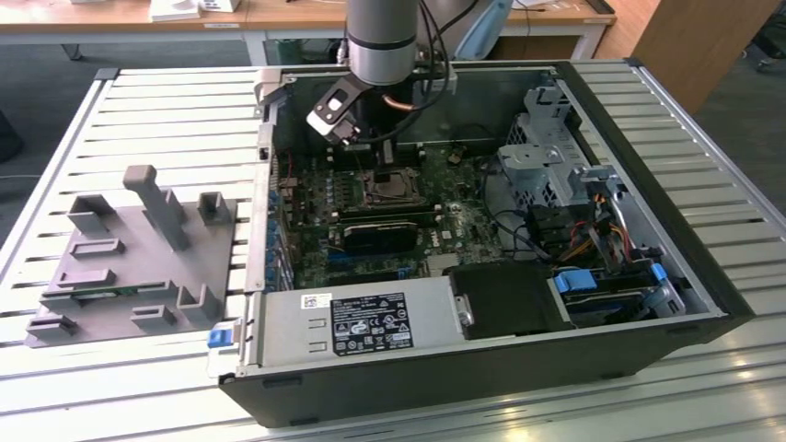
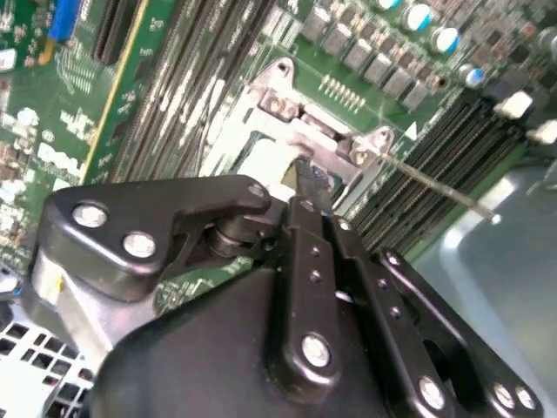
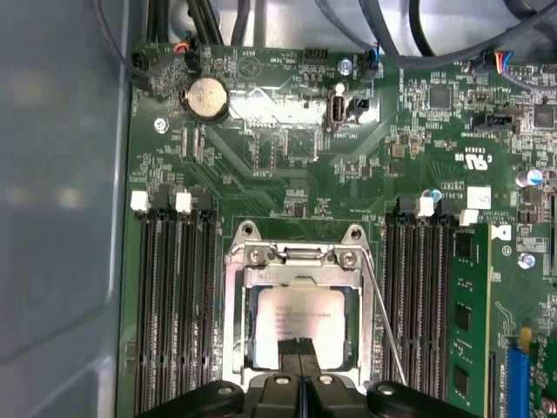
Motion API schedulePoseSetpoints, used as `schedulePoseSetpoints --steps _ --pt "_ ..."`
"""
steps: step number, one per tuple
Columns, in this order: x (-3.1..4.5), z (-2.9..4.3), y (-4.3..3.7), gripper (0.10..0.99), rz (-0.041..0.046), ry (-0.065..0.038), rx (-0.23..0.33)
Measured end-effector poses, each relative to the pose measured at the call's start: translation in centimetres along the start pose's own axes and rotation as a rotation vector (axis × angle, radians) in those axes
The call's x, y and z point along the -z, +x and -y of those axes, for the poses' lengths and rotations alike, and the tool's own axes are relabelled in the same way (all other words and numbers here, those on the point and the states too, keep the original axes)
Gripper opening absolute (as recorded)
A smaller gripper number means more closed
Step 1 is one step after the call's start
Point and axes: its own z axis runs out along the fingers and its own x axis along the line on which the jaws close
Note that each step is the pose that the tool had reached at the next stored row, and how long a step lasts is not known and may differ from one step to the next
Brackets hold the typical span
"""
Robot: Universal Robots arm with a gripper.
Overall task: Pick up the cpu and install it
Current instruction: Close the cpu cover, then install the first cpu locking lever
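The cpu [image 3: 300, 320] lies flat inside the metal-framed socket [image 3: 296, 254] on the green motherboard, its silver-grey top facing up. In the second wrist view the cpu [image 2: 259, 161] shows as a pale patch just beyond the fingertips. My gripper [image 3: 301, 347] hangs right over the cpu's near edge, its two black fingers pressed together with nothing seen between them. In the exterior view the gripper [image 1: 372, 152] reaches down into the open computer case just above the socket [image 1: 390, 187]. Whether the fingertips touch the chip cannot be told.
A thin socket lever [image 3: 383, 322] runs along one side of the frame. Memory slots [image 3: 170, 296] flank the socket. Around it stand the case wall, a drive cage [image 1: 547, 138] and the power supply [image 1: 356, 322]. A grey fixture [image 1: 135, 258] sits outside the case at the exterior view's left.
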Motion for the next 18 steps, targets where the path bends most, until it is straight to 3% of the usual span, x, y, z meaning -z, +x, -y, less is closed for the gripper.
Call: schedulePoseSetpoints --steps 9,18 --pt "-0.04 -0.98 -0.02 0.106 0.0000 0.000 0.000" --pt "0.02 -1.20 -0.02 0.106 0.0001 0.000 0.000"
